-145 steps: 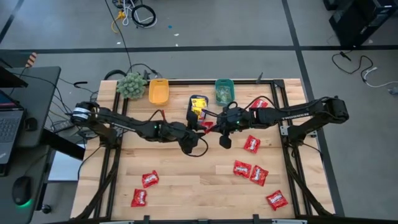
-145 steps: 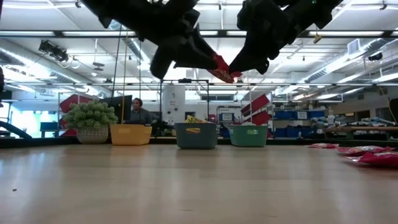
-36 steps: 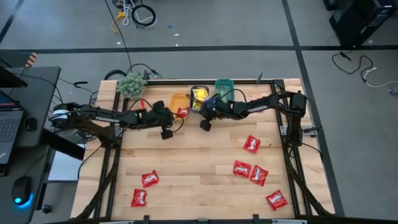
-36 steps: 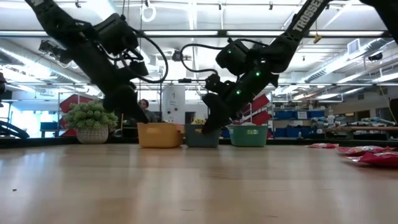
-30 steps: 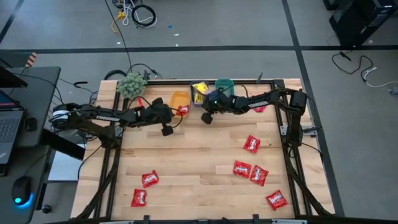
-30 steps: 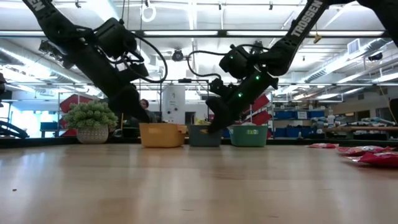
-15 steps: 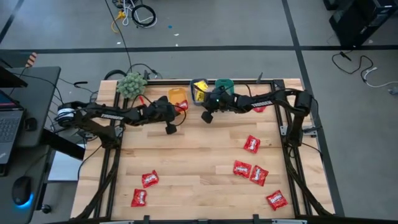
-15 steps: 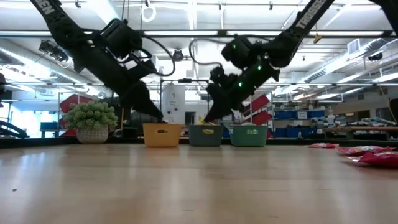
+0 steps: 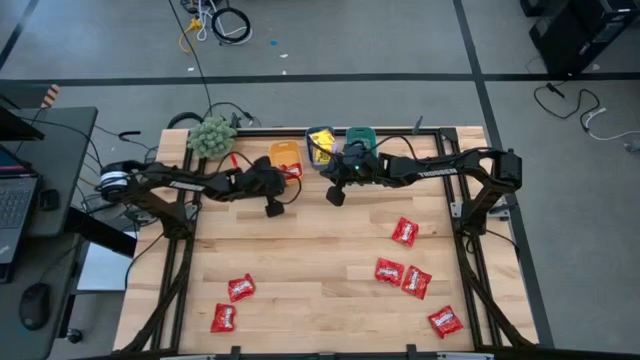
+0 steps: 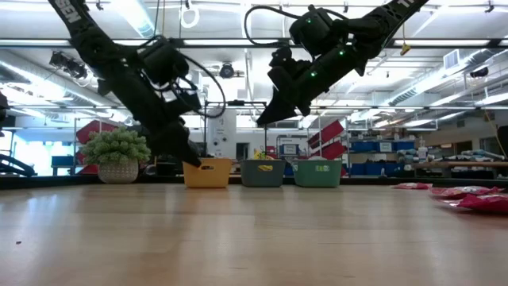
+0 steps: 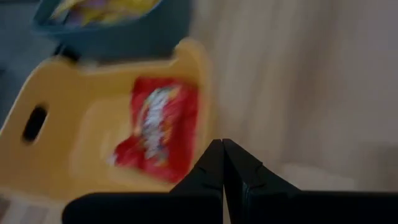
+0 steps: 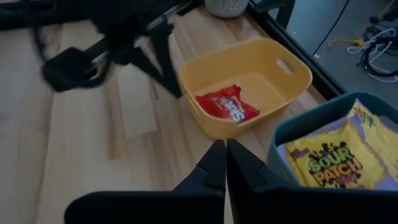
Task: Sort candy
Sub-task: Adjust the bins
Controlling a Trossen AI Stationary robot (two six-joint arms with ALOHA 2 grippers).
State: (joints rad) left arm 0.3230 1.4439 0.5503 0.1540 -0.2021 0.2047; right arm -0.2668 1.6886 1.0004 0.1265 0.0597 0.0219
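Candy still unsorted, red packets (image 9: 404, 232) lying loose on the near half of the surface (image 9: 310, 260), well apart from both empty, closed grippers up by the bins: four nearer the right gripper (image 9: 336, 193), two nearer the left gripper (image 9: 272, 206).

1. Wooden table (image 9: 300, 260) — pale planks, dark frame rails along its sides.
2. Three small bins in a row at the far edge: orange bin (image 9: 284, 155), blue bin (image 9: 320, 146), teal bin (image 9: 360, 138).
3. Fuzzy green plant (image 9: 211, 136) in a pale pot, just beside the orange bin.
4. Coiled cable (image 9: 231, 24) on the grey floor beyond the table.
5. Laptop (image 9: 12, 205) and mouse (image 9: 35, 306) on a side desk.
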